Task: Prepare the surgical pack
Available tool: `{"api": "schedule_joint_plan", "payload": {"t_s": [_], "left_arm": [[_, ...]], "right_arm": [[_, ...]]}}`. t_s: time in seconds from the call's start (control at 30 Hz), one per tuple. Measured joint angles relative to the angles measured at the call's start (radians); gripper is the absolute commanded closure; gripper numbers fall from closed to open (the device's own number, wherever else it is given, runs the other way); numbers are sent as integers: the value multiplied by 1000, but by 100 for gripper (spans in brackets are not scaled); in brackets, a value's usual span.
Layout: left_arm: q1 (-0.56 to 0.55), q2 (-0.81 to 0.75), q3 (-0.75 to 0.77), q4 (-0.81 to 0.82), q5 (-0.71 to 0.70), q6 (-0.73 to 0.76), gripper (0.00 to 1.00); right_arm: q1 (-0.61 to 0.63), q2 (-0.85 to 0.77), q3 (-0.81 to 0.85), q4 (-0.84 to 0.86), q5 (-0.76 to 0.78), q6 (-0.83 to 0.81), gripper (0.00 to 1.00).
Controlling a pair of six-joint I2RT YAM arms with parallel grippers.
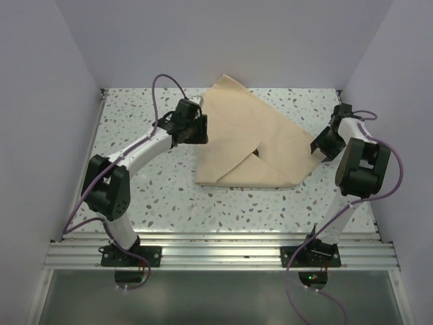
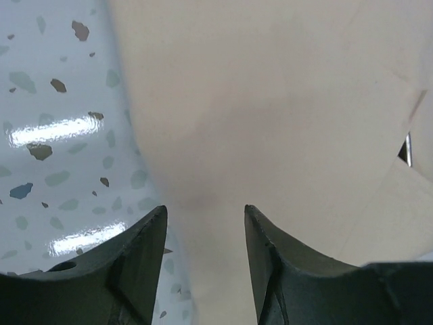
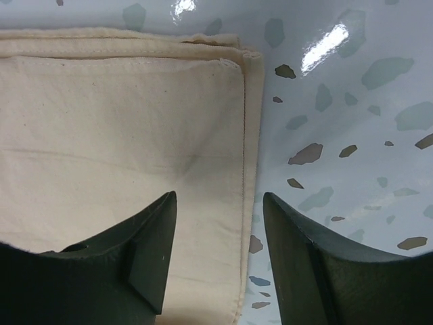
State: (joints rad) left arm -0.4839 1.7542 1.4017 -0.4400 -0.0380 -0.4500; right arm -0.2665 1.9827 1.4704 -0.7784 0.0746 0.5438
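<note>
Left gripper [image 2: 205, 215]: jaws spread, nothing pinched, poised over the left edge of the tan wrap sheet [image 1: 252, 139]. Right gripper [image 3: 220, 200]: jaws spread, straddling the sheet's layered right edge. Sheet lies folded on the speckled table [image 1: 169, 200], between both arms

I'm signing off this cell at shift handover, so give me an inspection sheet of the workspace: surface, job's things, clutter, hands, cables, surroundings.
Surface: speckled table, glossy with lamp glare.
Job's things: tan wrap folded flat in overlapping layers mid-table; a bit of dark contents visible through a gap.
Clutter: nothing seen.
Hands: left hand open over the wrap's left edge; right hand open, straddling its right hem.
Cables: purple cables loop along both arms down to the bases.
Surroundings: plain walls on three sides; metal rail at the near edge.
</note>
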Motion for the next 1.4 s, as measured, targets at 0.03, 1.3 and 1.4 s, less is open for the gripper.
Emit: {"api": "schedule_joint_plan", "payload": {"t_s": [0.03, 1.3, 1.4], "left_arm": [[-7, 0, -11, -8, 0, 7, 47], [-17, 120, -124, 16, 50, 44, 98], [-17, 121, -124, 16, 50, 44, 100]], "right_arm": [[1, -1, 0, 3, -8, -2, 42], [5, 43, -10, -5, 29, -31, 71], [6, 50, -2, -2, 12, -35, 87]]}}
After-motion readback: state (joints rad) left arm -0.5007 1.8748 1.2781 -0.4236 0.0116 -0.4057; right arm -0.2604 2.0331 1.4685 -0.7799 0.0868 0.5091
